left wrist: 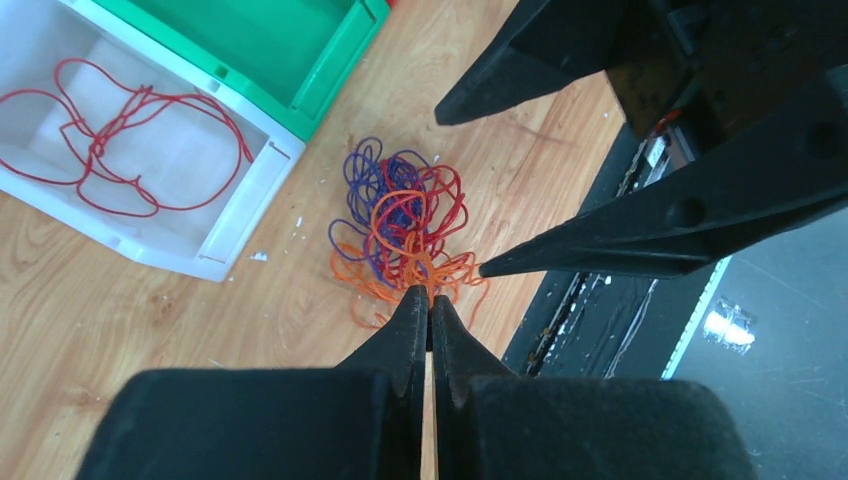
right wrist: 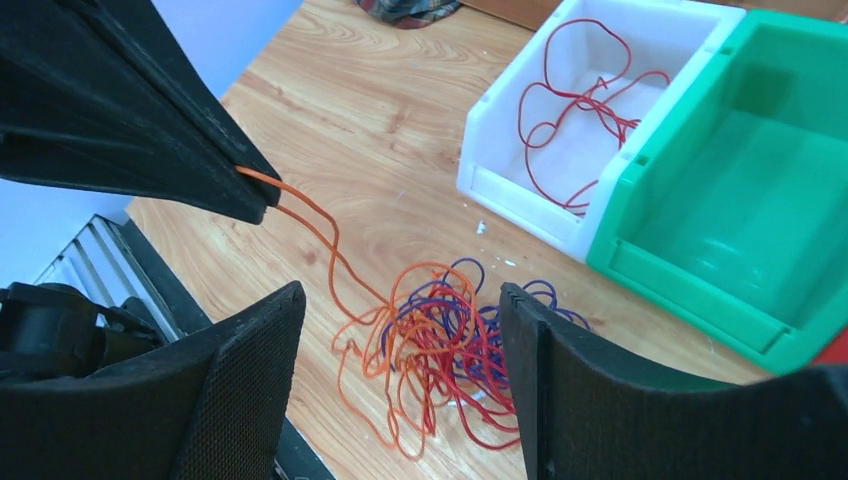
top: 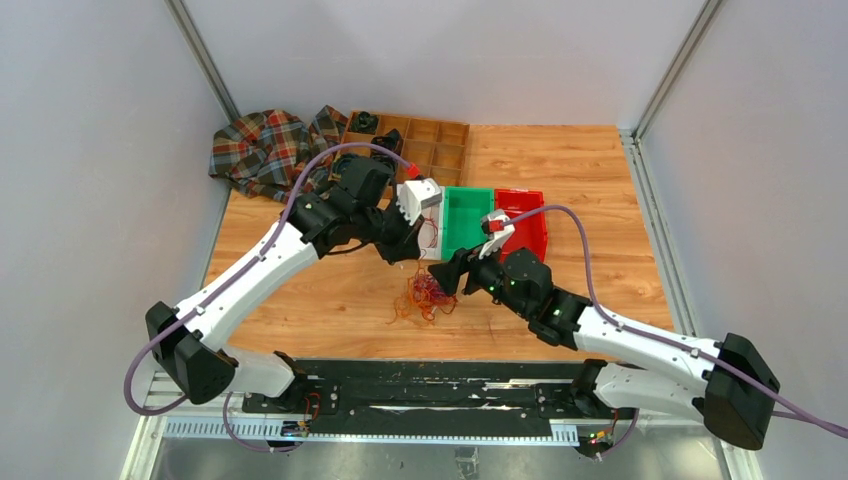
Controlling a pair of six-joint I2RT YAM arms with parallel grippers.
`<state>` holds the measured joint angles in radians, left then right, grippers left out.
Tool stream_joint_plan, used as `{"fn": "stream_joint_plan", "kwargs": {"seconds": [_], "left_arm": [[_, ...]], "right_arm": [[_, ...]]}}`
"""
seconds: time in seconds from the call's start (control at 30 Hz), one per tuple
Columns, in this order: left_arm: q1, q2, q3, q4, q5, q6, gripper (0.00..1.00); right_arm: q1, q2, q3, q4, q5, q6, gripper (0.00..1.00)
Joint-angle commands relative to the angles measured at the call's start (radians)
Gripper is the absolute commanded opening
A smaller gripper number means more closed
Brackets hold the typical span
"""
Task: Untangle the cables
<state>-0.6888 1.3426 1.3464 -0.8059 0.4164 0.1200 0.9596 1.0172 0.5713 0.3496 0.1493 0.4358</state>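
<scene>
Got the left gripper [left wrist: 430, 297] pinched fully together on a single orange cable [right wrist: 318, 228], right at the bottom centre of the left wrist view. Can follow that strand from the upper left of the right wrist view down into the pile. Found the rest of the cables [left wrist: 405, 225], red, orange and purple-blue, knotted in one heap mid-frame on the table [left wrist: 120, 330], near the white bin [left wrist: 150, 250]. Already got one red cable [left wrist: 110, 140] lying loose in that bin, upper left of the left wrist view. Nothing in the green bin [left wrist: 260, 40] next to it. Got the right gripper [right wrist: 400, 300] spread wide, holding nothing, hanging over the heap at lower centre.

Worried about a few things here. Pulling the orange one without pinning the heap probably drags the whole clump along instead of freeing it. Closing the right jaws straight down probably grabs several colours at once, orange included, and tightens the knot. Could also lose that thin strand out of the pinch under tension. Worth watching for finger-on-finger bumps too, with both arms crowded over one small pile.
</scene>
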Motion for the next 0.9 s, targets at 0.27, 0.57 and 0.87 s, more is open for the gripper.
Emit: {"fn": "stream_joint_plan", "kwargs": {"seconds": [0.27,0.57,0.87], "left_arm": [[-0.005,-0.050,0.085,-0.046,0.024,-0.035,0.01],[-0.008,-0.056,0.098,-0.057,0.023,-0.029,0.01],[-0.008,-0.075,0.135,-0.106,0.084,-0.030,0.01]], "right_arm": [[0.036,0.000,0.045,0.105,-0.022,0.049,0.71],[0.035,0.053,0.091,0.123,-0.036,0.048,0.70],[0.034,0.094,0.112,0.172,0.065,0.041,0.63]]}}
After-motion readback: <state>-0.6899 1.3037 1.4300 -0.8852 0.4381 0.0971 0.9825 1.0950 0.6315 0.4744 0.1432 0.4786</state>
